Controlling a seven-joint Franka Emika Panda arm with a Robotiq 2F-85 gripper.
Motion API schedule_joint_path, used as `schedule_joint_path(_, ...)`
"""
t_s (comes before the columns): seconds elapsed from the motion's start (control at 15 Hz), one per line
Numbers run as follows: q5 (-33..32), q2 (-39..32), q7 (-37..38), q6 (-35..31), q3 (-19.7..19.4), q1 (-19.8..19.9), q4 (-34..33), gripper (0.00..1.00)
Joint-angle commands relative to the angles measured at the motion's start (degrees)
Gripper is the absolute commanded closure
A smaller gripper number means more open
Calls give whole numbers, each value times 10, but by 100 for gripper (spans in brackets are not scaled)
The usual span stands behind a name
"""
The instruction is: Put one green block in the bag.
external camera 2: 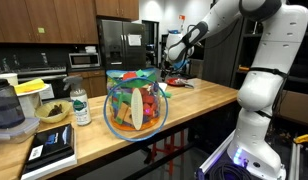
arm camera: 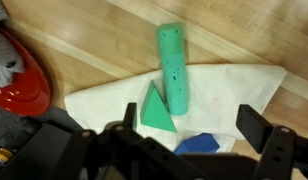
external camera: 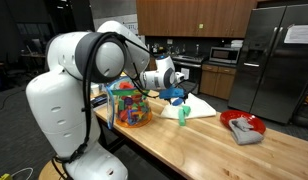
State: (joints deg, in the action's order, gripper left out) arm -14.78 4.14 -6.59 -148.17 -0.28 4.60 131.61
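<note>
A long light-green block lies on a flat white sheet. A green triangular block lies beside it, and a small blue piece sits nearer the jaws. My gripper is open and empty, hovering above these pieces with the blue piece below its fingers. In an exterior view the green block shows under the gripper. The clear bag of coloured blocks stands on the wooden counter beside the arm. It also shows in the other exterior view, with the gripper far behind it.
A red bowl with a grey cloth sits further along the counter, and also shows at the left of the wrist view. A bottle, a flat black box and a jug stand near the bag.
</note>
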Motion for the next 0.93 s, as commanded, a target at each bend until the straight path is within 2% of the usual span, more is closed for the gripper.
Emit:
schedule_joint_path(0.0,-22,-18,27,-4,-7,-3,-1,0)
schedule_joint_path(0.87,-124,-126,173,0,-27,-24,-35,0)
